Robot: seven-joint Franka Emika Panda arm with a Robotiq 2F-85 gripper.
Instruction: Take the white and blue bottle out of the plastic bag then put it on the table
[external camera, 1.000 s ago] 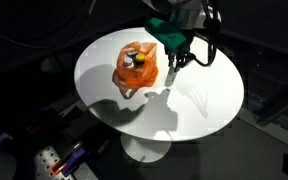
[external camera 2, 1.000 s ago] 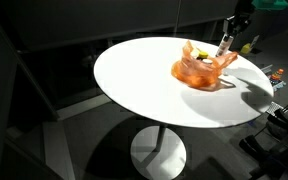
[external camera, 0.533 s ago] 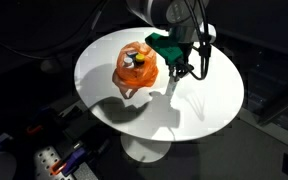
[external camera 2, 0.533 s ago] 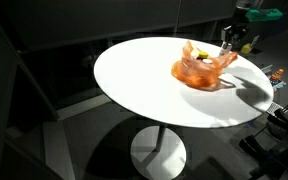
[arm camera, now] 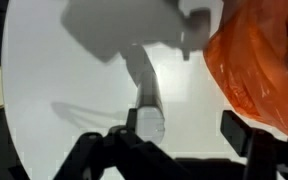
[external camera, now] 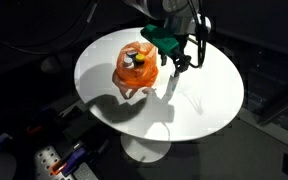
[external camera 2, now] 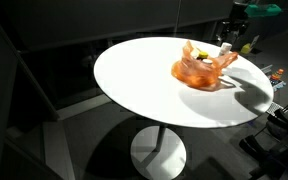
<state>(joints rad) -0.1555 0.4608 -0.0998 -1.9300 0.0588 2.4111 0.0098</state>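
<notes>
Release step: gripper (external camera: 175, 68) hovers just beside orange plastic bag (external camera: 144, 76), jaws spread, empty. Bottle (external camera: 134, 60) is on the table; next move likely is to rise clear of it.

No writing, label, brand, number or sign could be read in any view. The bottle (external camera: 134, 61) on the table was too small and blurred in both exterior views for any marking on it to be made out. The bag's surface, seen close in the wrist view, was blurred and gave nothing legible.
</notes>
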